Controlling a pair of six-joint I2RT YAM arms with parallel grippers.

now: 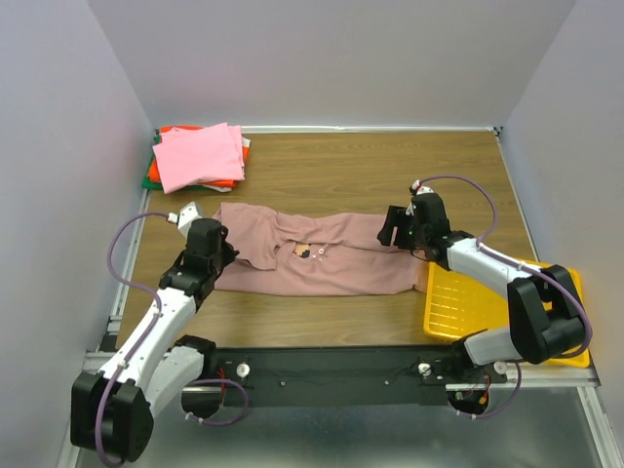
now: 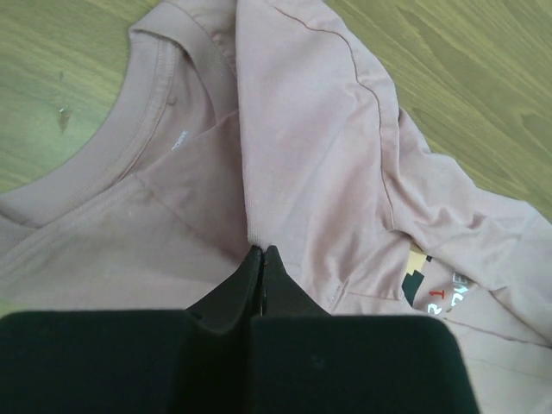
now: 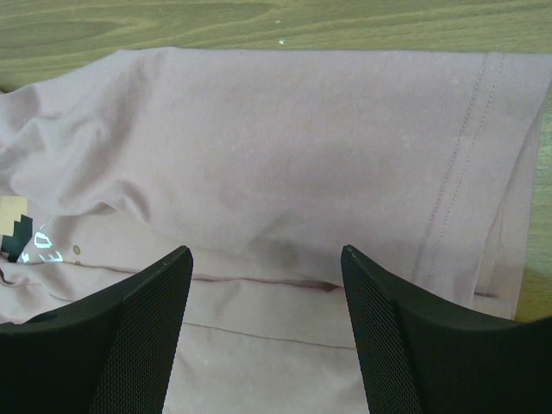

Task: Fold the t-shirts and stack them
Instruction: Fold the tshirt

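Note:
A dusty mauve-pink t-shirt (image 1: 331,261) lies stretched left to right across the middle of the table, its long edges folded in and its small chest print (image 1: 305,253) facing up. My left gripper (image 1: 227,253) is at the collar end. In the left wrist view it (image 2: 261,250) is shut, pinching a raised fold of the t-shirt (image 2: 302,147) beside the neckline. My right gripper (image 1: 395,230) hovers over the hem end. Its jaws (image 3: 266,254) stand open above the cloth (image 3: 285,138), holding nothing. A stack of folded t-shirts (image 1: 200,156), bright pink on top of orange-red and green, sits at the back left.
A yellow plastic tray (image 1: 453,307) lies at the front right, partly under my right arm. Grey walls close the table on the left, back and right. Bare wood shows behind the mauve t-shirt.

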